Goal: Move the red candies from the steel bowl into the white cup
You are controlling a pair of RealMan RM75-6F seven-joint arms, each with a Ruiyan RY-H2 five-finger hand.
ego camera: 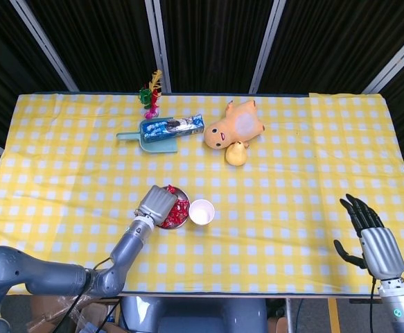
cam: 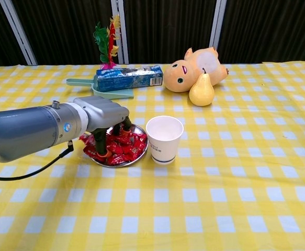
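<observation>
The left hand (cam: pixel 106 125) is down in the steel bowl (cam: pixel 136 158), its fingers (cam: pixel 100 143) curled among the red candies (cam: pixel 125 147) — whether any candy is actually pinched cannot be told from either view. The bowl sits on the yellow checked bench (cam: pixel 236 183), just left of the white cup (cam: pixel 164 138), which stands upright and nearly touches the bowl's rim. One or two candies lie at the bowl's left edge, partly under the forearm. The right hand (ego camera: pixel 371 236) hangs well apart at the bench's near right edge, fingers spread and holding nothing. Further back lie a blue packet (cam: pixel 128 77) on a green dustpan (cam: pixel 97 90), a plush toy (cam: pixel 194 69) with a pear (cam: pixel 201 90) against it, and a feathered ornament (cam: pixel 106 44).
</observation>
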